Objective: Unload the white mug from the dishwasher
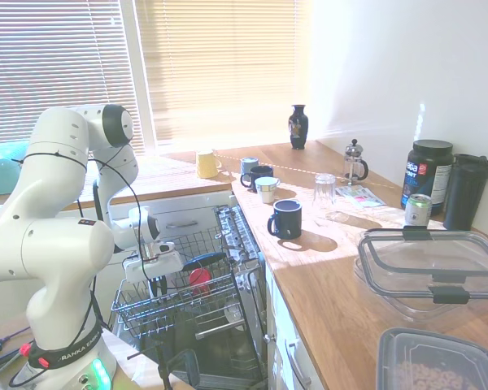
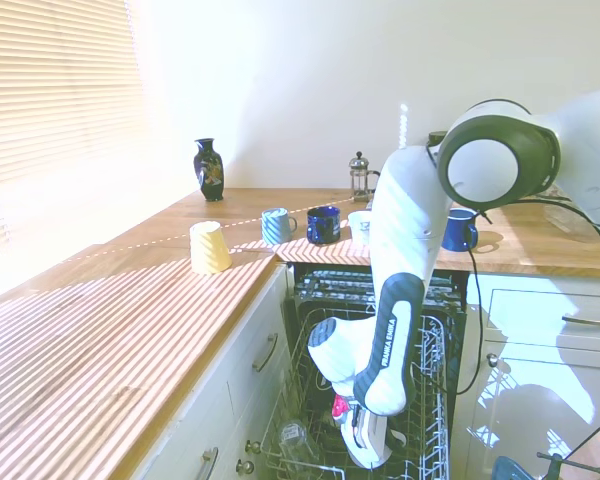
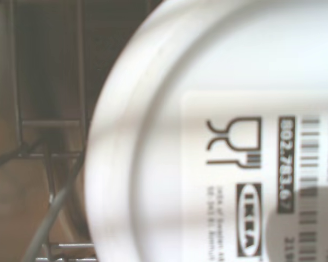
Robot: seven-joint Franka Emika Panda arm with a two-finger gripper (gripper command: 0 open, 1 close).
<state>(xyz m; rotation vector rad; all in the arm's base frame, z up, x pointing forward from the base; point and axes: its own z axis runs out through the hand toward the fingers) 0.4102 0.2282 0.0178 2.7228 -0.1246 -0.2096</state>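
White glazed ceramic fills our wrist view: the white mug (image 3: 208, 109) is upside down in the dishwasher (image 1: 228, 325) rack, held in our gripper (image 1: 157, 280). Finger spread we cannot tell. Rigid, slippery, breakable.

White mug (image 3: 218, 136) seemingly upturned in dishwasher (image 1: 228, 325) rack, held in pincer (image 1: 156, 284).

Harsh window glare, blurred wrist view

labelled white mug (image 3: 169, 109) base over rack wires (image 3: 49, 136)
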